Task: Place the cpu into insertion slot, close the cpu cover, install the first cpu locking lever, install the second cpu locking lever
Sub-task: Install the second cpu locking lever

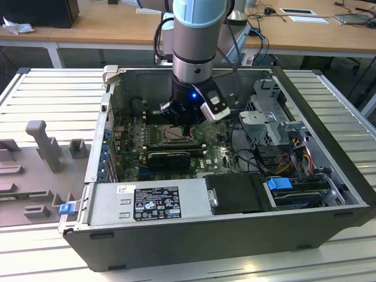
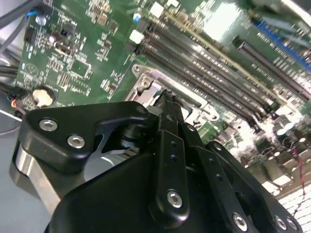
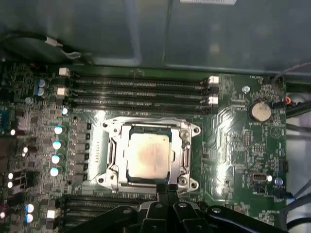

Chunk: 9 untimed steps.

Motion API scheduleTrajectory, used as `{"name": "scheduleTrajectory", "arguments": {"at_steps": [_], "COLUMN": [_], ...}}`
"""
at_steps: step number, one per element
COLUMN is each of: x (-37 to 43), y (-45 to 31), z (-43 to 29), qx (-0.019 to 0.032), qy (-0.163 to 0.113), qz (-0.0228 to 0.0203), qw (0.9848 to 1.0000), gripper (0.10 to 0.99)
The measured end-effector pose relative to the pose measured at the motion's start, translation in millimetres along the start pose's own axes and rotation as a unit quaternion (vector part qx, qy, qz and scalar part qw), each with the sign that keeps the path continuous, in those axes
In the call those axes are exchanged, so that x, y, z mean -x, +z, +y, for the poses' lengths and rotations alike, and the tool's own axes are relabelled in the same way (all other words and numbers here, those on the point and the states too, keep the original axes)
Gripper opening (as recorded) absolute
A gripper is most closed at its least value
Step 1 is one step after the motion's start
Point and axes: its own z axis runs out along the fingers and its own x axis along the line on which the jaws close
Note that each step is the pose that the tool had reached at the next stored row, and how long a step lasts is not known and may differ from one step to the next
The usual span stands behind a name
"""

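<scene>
In the first wrist view the cpu (image 3: 148, 153), a square chip with a pale metal top, lies flat in the insertion slot (image 1: 175, 135) on the green board. The cpu cover (image 3: 181, 145), a silvery frame with a square window, lies down around the chip. Thin metal bars run along two sides of the frame; whether these locking levers are latched I cannot tell. My gripper (image 3: 166, 189) is shut, its black fingertips pressed together at the near edge of the frame, with nothing visible between them. The second wrist view shows the gripper (image 2: 167, 95) just over a corner of the socket frame (image 2: 144, 83).
Long black memory slots (image 3: 141, 92) run beside the socket, and a coin battery (image 3: 260, 110) sits nearby. The open case (image 1: 329, 147) holds a power supply (image 1: 147, 202), a drive cage (image 1: 276, 111) and loose cables (image 1: 252, 154). Grey fixtures (image 1: 44, 144) stand on the table at the exterior view's left.
</scene>
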Motion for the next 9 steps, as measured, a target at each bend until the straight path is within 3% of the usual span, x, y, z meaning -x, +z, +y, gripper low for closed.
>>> {"name": "scheduleTrajectory", "arguments": {"at_steps": [3,6,9], "x": [-0.1,-1.2,-3.9], "y": [-0.3,-0.5,-0.9], "z": [-3.5,-7.8,-12.6], "qx": [0.0038,0.0176,0.0203], "qy": [0.0,0.0,-0.001], "qz": [0.0,-0.0007,-0.0008], "qw": [1.0,0.9998,0.9998], "gripper": [0.106,0.106,0.106]}}
